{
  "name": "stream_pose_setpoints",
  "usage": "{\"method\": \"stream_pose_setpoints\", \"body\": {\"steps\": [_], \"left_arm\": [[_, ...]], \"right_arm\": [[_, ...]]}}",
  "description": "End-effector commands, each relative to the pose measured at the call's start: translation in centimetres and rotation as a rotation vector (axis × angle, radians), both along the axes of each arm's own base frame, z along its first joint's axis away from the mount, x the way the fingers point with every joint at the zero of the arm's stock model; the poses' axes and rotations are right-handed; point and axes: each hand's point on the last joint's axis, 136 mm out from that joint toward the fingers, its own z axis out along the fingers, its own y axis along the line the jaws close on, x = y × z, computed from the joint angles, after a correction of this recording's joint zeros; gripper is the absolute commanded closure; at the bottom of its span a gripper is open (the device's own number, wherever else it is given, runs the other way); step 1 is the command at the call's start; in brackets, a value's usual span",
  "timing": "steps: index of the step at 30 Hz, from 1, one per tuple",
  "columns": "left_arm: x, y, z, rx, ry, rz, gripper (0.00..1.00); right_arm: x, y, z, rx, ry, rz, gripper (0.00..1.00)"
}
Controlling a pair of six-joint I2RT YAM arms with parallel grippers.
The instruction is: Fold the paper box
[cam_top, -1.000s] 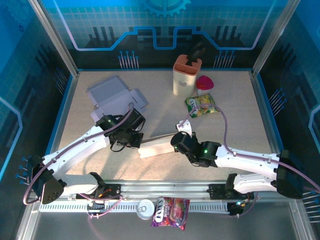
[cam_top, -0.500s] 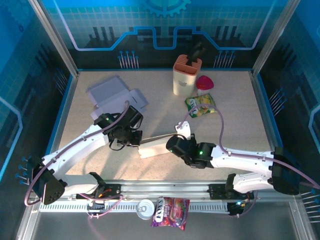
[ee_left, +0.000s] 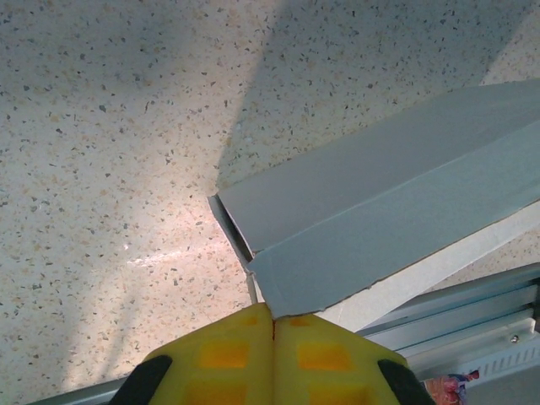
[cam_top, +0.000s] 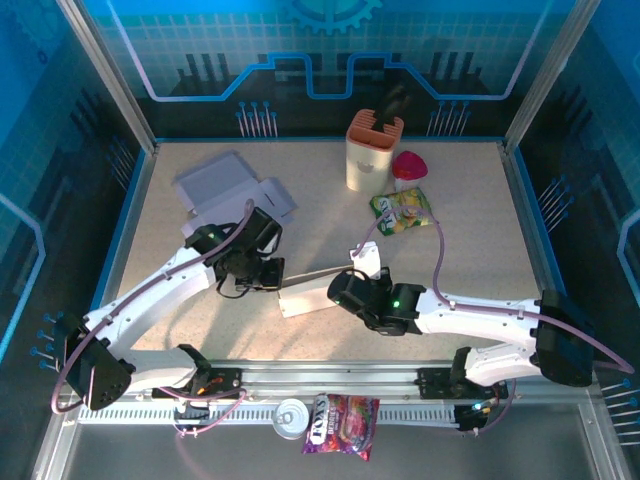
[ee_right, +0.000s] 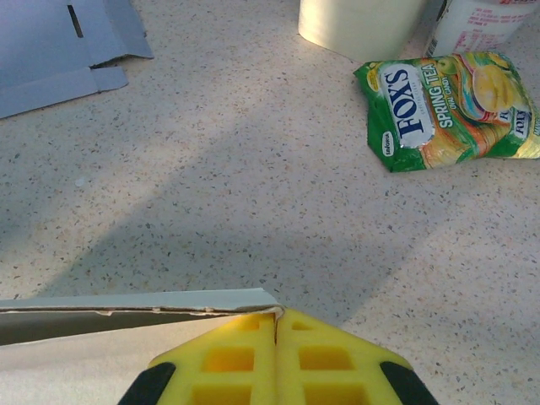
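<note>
A long, partly folded white paper box (cam_top: 308, 297) is held up above the speckled table between my two grippers. My left gripper (cam_top: 272, 283) holds its left end. In the left wrist view the yellow fingers (ee_left: 211, 354) are shut, with a corner of the grey box flap (ee_left: 380, 211) pinched at the left gripper's (ee_left: 272, 314) tips. My right gripper (cam_top: 340, 290) is at the box's right end. The right wrist view has the right gripper (ee_right: 277, 314) shut on the corner of the box's thin upper edge (ee_right: 126, 305).
A second flat, unfolded box sheet (cam_top: 232, 192) lies at the back left. A cream holder (cam_top: 372, 150), a red object (cam_top: 408, 165) and a green candy bag (cam_top: 402, 210) stand at the back right. A tin can (cam_top: 291, 417) and a purple bag (cam_top: 342, 422) sit past the front rail.
My right gripper has hardly moved, nor has its end of the box. My left gripper has shifted slightly back. Both stay shut.
</note>
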Motion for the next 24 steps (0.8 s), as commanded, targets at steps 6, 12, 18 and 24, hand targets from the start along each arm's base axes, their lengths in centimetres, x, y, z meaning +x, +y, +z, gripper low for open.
{"method": "stream_pose_setpoints", "body": {"steps": [6,12,18,24], "left_arm": [[0.7,-1.7,1.2,-0.126,-0.002,-0.019,1.0],[0.6,-2.0,1.2,-0.145,0.018,-0.02,1.0],[0.1,-1.7,0.3,-0.144,0.028,-0.017,1.0],[-0.4,-1.3,-0.5,-0.136,0.008,-0.015,1.0]], "right_arm": [[-1.0,1.7,-0.9,0.004,0.029,0.113,1.0],[-0.8,1.7,-1.1,0.018,0.05,0.106,1.0],[-0.8,1.7,-1.3,0.019,0.061,0.089,1.0],[-0.8,1.8,-1.3,0.028,0.065,0.084,1.0]]}}
